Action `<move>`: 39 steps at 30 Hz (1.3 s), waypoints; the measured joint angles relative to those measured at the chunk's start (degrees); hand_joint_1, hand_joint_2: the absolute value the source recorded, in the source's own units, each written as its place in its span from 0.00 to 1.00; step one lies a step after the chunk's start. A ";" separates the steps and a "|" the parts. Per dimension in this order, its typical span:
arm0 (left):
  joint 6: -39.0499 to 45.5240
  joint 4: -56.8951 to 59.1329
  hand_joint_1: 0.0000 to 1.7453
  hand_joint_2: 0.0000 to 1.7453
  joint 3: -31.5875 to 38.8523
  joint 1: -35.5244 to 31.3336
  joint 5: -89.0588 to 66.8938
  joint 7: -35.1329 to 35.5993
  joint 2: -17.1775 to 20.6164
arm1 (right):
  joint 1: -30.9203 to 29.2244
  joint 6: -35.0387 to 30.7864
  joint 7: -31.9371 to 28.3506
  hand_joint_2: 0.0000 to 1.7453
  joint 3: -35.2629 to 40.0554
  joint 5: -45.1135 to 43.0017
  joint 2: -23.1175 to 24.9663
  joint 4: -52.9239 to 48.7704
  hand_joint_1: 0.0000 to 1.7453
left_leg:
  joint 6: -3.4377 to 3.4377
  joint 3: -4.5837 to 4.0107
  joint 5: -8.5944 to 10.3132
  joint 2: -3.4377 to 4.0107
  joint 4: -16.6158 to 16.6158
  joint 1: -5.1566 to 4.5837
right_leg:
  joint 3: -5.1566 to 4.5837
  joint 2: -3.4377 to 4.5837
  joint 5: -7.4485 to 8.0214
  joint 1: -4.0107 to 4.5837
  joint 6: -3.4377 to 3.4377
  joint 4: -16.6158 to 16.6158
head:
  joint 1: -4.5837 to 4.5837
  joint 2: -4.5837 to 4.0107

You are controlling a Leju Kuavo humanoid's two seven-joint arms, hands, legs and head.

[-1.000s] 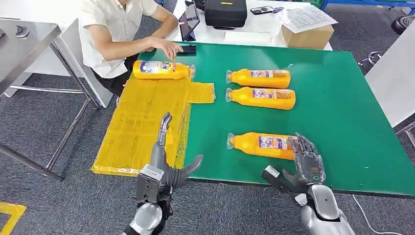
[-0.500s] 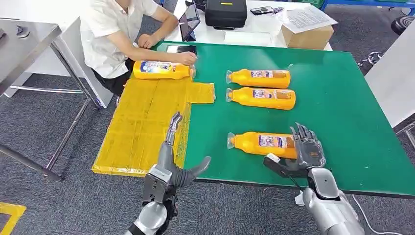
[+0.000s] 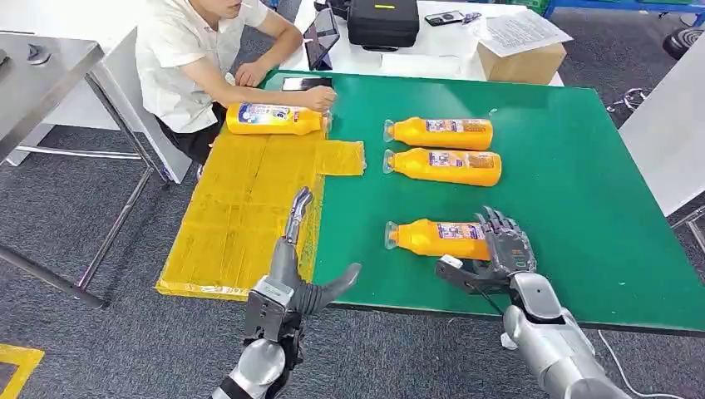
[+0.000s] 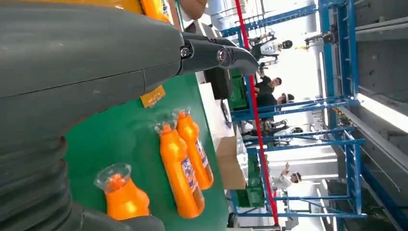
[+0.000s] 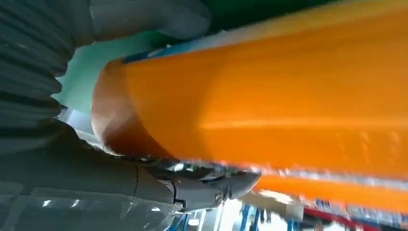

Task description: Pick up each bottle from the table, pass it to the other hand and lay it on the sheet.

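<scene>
Several orange bottles lie on the green table [image 3: 582,208]. The nearest bottle [image 3: 436,238] [image 5: 269,96] lies on its side, cap to the left. My right hand [image 3: 503,249] wraps its base end, fingers curled over the far side and thumb [image 3: 457,274] at the near side. My left hand [image 3: 291,278] [image 4: 96,72] is open at the table's front edge beside the yellow sheet [image 3: 241,208], holding nothing. Two more bottles [image 3: 441,131] [image 3: 445,166] lie side by side further back. Another bottle [image 3: 274,119] lies at the sheet's far end.
A seated person's hand [image 3: 318,98] rests at the cap of the bottle on the sheet, next to a phone [image 3: 306,83]. Behind the table stand a black case [image 3: 382,21] and a cardboard box [image 3: 522,54]. A metal table [image 3: 41,66] stands far left.
My right hand has reached further over the nearest bottle and curled its fingers on it; the bottle shifted slightly away. My left hand rose a little. The person's hand moved to the bottle's cap.
</scene>
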 measured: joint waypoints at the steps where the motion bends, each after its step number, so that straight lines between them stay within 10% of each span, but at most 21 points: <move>1: -0.11 0.02 0.00 1.00 -0.04 -0.08 0.13 0.06 0.00 | -0.73 1.43 0.17 1.00 0.26 -0.61 -0.09 0.74 1.00 | 0.00 0.08 0.00 0.01 0.00 0.00 | 0.04 0.01 0.00 0.00 0.00 -0.01 | 0.00 0.00; 22: -2.06 0.33 0.00 1.00 -0.35 -0.32 1.38 1.03 -0.11 | -1.27 5.79 -10.54 1.00 -2.69 -18.17 -0.70 5.24 1.00 | 0.17 0.99 -0.22 -0.02 -0.01 0.07 | 1.05 0.02 -0.04 0.08 0.03 -0.26 | 0.07 0.00; 39: -27.02 5.75 0.00 1.00 2.16 1.70 36.33 16.55 0.22 | 10.10 4.04 -19.58 1.00 1.97 -38.97 12.13 -20.77 1.00 | -0.05 0.19 -0.03 0.46 -0.04 0.23 | 0.16 0.52 0.14 0.24 -0.17 -0.08 | 0.00 0.00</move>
